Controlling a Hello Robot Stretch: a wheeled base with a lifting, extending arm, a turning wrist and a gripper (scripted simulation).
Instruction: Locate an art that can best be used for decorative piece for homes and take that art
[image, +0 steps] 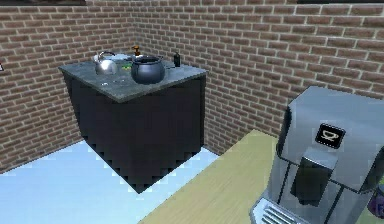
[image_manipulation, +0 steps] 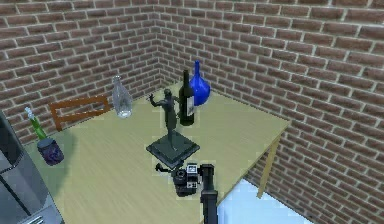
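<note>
Presently we find the statue, a dark figure with raised arms on a square dark base, standing upright on the wooden bench near the middle of its top. The arm rises from the arm side view's bottom edge, and the fingers lie just in front of the statue's base. We cannot tell whether they touch it. We also cannot tell how the fingers are set, nor whether they hold anything, as the statue's base stands right behind them on the bench. Just behind the statue, to the picture's right, stands a dark bottle, and a blue vase stands close behind that. A clear glass bottle stands apart from the statue to the picture's left, with a wooden chair back farther left past the bench edge. Well apart from the statue, toward the lower left, we note a small dark pot with a green plant, and beyond that a grey coffee machine. Brick walls enclose the corner behind the statue. In the forward view the same coffee machine stands on the wooden bench, and across the pale floor a dark bench carries a metal kettle and a dark pot.
</note>
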